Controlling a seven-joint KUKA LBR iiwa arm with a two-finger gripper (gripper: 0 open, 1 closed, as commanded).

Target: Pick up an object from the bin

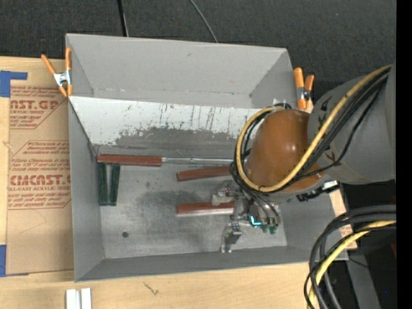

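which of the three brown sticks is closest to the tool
The lowest stick, its right end right by the tool; the middle stick lies higher in the view, the long stick far off at the left.

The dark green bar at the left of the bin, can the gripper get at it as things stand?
Probably yes. The dark green bar lies flat with the left end of the long brown stick over its top end, across from the gripper at the right. The left wall close beside it may cramp a grasp.
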